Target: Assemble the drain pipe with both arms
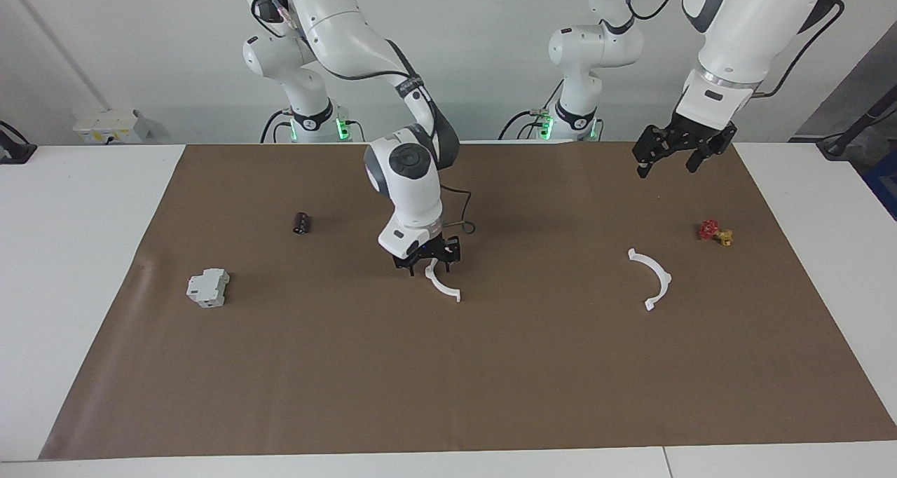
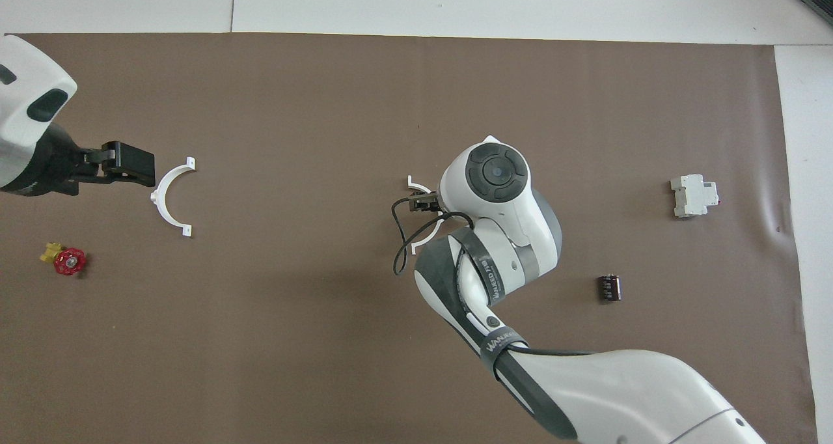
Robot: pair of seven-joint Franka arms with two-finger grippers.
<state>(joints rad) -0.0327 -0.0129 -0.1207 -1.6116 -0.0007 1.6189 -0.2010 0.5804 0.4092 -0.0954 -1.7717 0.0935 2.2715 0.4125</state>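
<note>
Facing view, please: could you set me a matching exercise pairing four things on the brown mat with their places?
Things:
1. red-and-yellow valve
2. grey-white boxy block
3. small dark cylinder
4. right gripper

Places:
A. low at the middle half-ring
B. toward the right arm's end, near the mat edge
C. toward the right arm's end, nearer to the robots than the block
D. toward the left arm's end, beside the other half-ring

Pairs: 1-D, 2-B, 3-C, 4-A.

The left gripper waits, open, above the mat.
</note>
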